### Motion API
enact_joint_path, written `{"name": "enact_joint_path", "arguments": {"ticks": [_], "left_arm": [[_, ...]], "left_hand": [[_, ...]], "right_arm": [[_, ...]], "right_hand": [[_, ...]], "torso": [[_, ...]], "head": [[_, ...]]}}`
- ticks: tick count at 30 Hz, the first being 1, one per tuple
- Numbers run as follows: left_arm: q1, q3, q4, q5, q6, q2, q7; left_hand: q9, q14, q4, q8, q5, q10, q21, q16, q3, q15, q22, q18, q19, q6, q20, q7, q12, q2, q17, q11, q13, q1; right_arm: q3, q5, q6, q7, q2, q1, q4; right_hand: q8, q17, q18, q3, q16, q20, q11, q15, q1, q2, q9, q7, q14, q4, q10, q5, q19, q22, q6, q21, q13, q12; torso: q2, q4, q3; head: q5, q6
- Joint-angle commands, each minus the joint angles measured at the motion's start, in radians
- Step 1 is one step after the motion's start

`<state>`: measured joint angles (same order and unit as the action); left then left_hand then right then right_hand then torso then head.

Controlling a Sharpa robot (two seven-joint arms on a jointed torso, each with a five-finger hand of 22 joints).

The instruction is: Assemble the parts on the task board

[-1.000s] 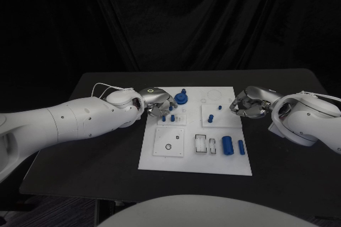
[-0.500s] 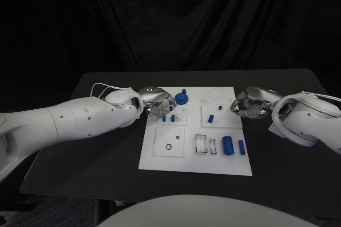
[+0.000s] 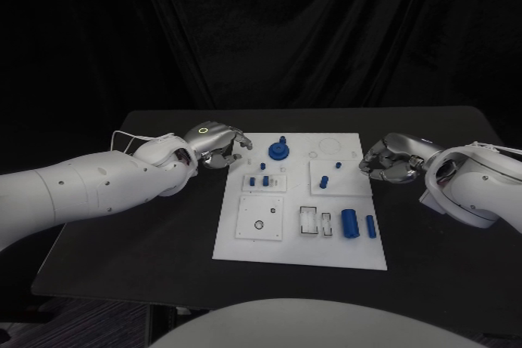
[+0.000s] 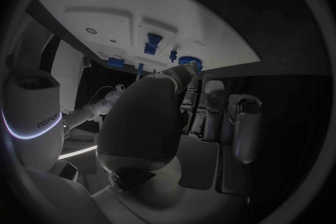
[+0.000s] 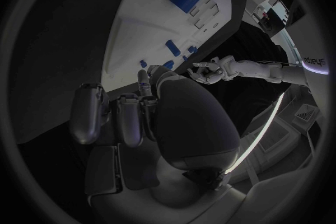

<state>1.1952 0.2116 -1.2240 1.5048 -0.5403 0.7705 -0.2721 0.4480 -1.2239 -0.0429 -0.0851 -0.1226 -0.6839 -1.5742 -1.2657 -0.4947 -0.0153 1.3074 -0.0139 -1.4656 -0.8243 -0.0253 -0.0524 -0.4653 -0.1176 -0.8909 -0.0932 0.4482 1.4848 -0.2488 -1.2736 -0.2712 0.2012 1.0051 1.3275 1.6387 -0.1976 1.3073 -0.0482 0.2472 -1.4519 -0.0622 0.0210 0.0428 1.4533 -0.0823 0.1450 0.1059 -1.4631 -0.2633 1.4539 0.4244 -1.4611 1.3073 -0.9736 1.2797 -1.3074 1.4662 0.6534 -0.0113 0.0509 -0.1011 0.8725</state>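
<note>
Partly assembled: white task board (image 3: 234, 246) mid-table, blue pegs (image 3: 258, 181) standing far, large cylinder (image 3: 348, 222) lying loose near right; left hand (image 3: 218, 144) and right hand (image 3: 389, 158) curled, grasping nothing, beside the board.

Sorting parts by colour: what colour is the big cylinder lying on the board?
Blue; the cylinder shows best in the head view.

Both hands sit off the task board (image 3: 246, 242), left hand (image 3: 218, 143) just beside its far-left corner, right hand (image 3: 393, 158) beside its right edge; upright blue pegs (image 3: 258, 181) and gear (image 3: 277, 149) obstruct the far half.
</note>
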Motion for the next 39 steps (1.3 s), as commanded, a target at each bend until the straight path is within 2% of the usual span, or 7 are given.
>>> {"name": "enact_joint_path", "arguments": {"ticks": [1, 4, 9, 12, 19, 25, 39], "left_arm": [[-0.001, -0.001, -0.045, -0.103, -0.151, 0.039, -0.124], [0.000, -0.001, -0.088, -0.206, -0.170, 0.083, -0.183], [0.000, 0.000, -0.155, -0.525, -0.161, 0.141, -0.329], [0.000, 0.000, -0.188, -0.789, -0.071, 0.163, -0.442], [0.000, 0.000, -0.259, -1.192, 0.192, 0.194, -0.585], [-0.001, 0.000, -0.308, -1.331, 0.358, 0.202, -0.625], [-0.003, 0.000, -0.338, -1.378, 0.417, 0.213, -0.635]], "left_hand": [[-0.003, 0.020, -0.007, -0.006, 0.000, -0.005, 0.003, 0.017, -0.011, 0.003, 0.263, 0.014, -0.105, -0.012, 0.009, -0.008, -0.034, -0.015, 0.028, 0.004, 0.017, -0.008], [-0.006, 0.082, -0.019, -0.007, 0.004, 0.003, 0.003, 0.062, -0.015, 0.007, 0.262, 0.013, -0.099, -0.023, 0.010, -0.008, -0.066, -0.019, 0.099, 0.013, 0.036, -0.014], [-0.018, 0.368, -0.093, 0.010, -0.041, 0.087, 0.008, 0.255, 0.042, -0.030, 0.095, -0.038, 0.488, -0.008, -0.035, -0.007, -0.127, -0.027, 0.294, -0.014, 0.075, -0.056], [-0.014, 0.480, -0.134, 0.000, -0.129, 0.122, 0.205, 0.363, 0.107, -0.071, -0.076, -0.066, 0.923, -0.029, -0.084, -0.033, -0.155, -0.006, 0.351, -0.043, 0.073, -0.047], [-0.043, 0.744, -0.207, 0.008, -0.215, 0.218, 0.796, 0.654, 0.240, -0.185, -0.387, -0.059, 1.226, -0.003, -0.178, -0.053, -0.118, 0.073, 0.582, -0.117, -0.063, -0.006], [-0.144, 0.822, -0.239, 0.013, -0.260, 0.306, 1.074, 0.744, 0.321, -0.180, -0.619, -0.104, 1.139, 0.055, -0.218, -0.065, -0.104, 0.115, 0.720, -0.120, -0.203, 0.029], [-0.219, 0.798, -0.233, 0.005, -0.304, 0.322, 1.156, 0.743, 0.374, -0.225, -0.695, -0.105, 1.061, 0.072, -0.261, -0.071, -0.135, 0.145, 0.800, -0.130, -0.301, 0.054]], "right_arm": [[0.001, -0.005, -0.037, -0.002, 0.005, 0.021, 0.008], [0.001, -0.015, -0.053, -0.005, 0.002, 0.044, 0.007], [0.001, -0.058, -0.072, -0.013, -0.012, 0.073, -0.006], [0.001, -0.096, -0.075, -0.019, -0.029, 0.077, -0.022], [0.001, -0.200, -0.068, -0.016, -0.048, 0.059, -0.039], [0.001, -0.302, -0.055, -0.005, -0.055, 0.036, -0.050], [0.001, -0.384, -0.040, 0.034, -0.091, -0.022, -0.092]], "right_hand": [[-0.004, 0.090, -0.021, 0.010, 0.007, 0.002, 0.000, 0.005, 0.003, -0.014, 0.000, -0.001, -0.067, 0.001, -0.021, 0.004, 0.006, 0.164, -0.008, -0.010, -0.086, -0.019], [-0.018, 0.076, -0.025, 0.014, 0.019, 0.004, -0.004, 0.008, 0.009, -0.025, 0.007, -0.007, -0.062, 0.008, -0.074, 0.003, 0.013, 0.159, -0.028, -0.029, -0.027, -0.070], [-0.049, -0.018, -0.053, 0.032, 0.098, 0.001, 0.001, 0.002, 0.041, -0.064, 0.034, -0.007, -0.014, 0.037, -0.377, -0.009, 0.084, 0.114, -0.055, -0.180, 0.267, -0.351], [-0.056, -0.036, -0.059, 0.054, 0.113, -0.009, 0.013, -0.009, 0.056, -0.078, 0.050, 0.002, 0.006, 0.051, -0.592, 0.003, 0.110, 0.104, -0.045, -0.224, 0.466, -0.556], [-0.062, -0.053, -0.065, 0.089, 0.124, -0.025, 0.033, -0.027, 0.067, -0.091, 0.072, 0.017, 0.029, 0.071, -0.646, 0.025, 0.133, 0.102, -0.020, -0.264, 0.555, -0.653], [-0.043, -0.079, -0.072, 0.108, 0.141, -0.038, 0.050, -0.040, 0.061, -0.106, 0.077, 0.028, 0.054, 0.087, -0.694, 0.027, 0.158, 0.099, 0.027, -0.304, 0.630, -0.728], [-0.011, -0.102, -0.078, 0.095, 0.151, -0.051, 0.077, -0.052, 0.018, -0.142, 0.073, 0.023, 0.077, 0.088, -0.778, -0.005, 0.180, 0.094, 0.096, -0.344, 0.715, -0.809]], "torso": [[0.000, -0.0008, -0.0023], [-0.001, -0.0005, -0.0035], [0.001, -0.0035, -0.0111], [0.003, -0.0103, -0.0175], [0.006, -0.0276, -0.0354], [0.011, -0.0496, -0.0556], [0.034, -0.0752, -0.0973]], "head": [[0.003, 0.000], [0.004, 0.000], [0.007, 0.000], [0.009, 0.000], [0.021, 0.000], [0.050, 0.000], [0.087, 0.000]]}}
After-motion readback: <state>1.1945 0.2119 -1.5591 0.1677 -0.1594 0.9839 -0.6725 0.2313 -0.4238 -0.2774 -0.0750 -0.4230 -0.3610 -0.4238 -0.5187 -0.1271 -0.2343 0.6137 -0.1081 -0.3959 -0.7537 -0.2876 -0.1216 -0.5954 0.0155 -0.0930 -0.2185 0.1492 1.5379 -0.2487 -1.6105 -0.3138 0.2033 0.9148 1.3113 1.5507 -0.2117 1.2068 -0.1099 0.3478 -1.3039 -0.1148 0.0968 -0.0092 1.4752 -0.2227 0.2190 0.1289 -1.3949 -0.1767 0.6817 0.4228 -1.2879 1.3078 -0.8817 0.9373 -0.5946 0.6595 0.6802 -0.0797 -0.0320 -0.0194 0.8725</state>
